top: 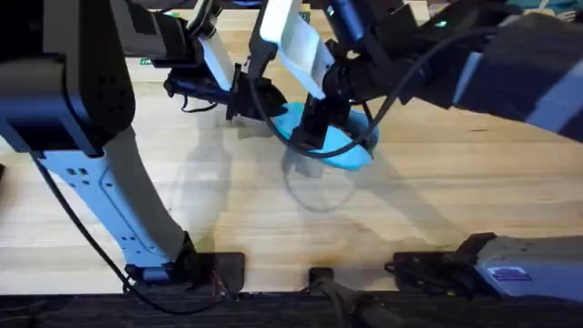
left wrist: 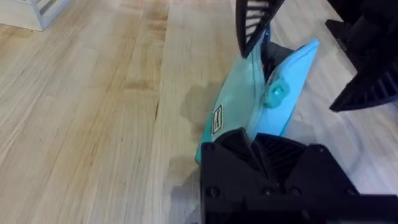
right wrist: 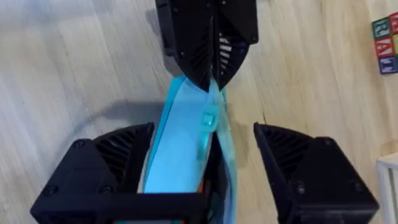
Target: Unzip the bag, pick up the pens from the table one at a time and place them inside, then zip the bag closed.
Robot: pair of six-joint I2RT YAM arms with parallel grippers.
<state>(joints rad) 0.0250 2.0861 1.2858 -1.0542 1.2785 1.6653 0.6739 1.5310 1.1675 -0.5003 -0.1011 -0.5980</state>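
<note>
The light blue bag (top: 342, 146) lies on the table (top: 273, 210) at the middle back, propped on its edge with the zipper side up. My left gripper (left wrist: 242, 140) is shut on one end of the bag (left wrist: 245, 102). My right gripper (right wrist: 204, 130) is open, one finger on each side of the bag (right wrist: 180, 143) near the pale zip pull (right wrist: 205, 124). In the overhead view the left gripper (top: 260, 105) and the right gripper (top: 319, 128) meet over the bag. A dark gap runs along the zipper. The pens are hidden; a sliver of orange (right wrist: 200, 183) shows in the gap.
A white wooden crate (left wrist: 37, 12) stands at the table's far side beyond the right arm. Coloured letter blocks (right wrist: 385, 43) sit off to one side of the bag. A black cable (top: 191, 98) loops beside the left gripper.
</note>
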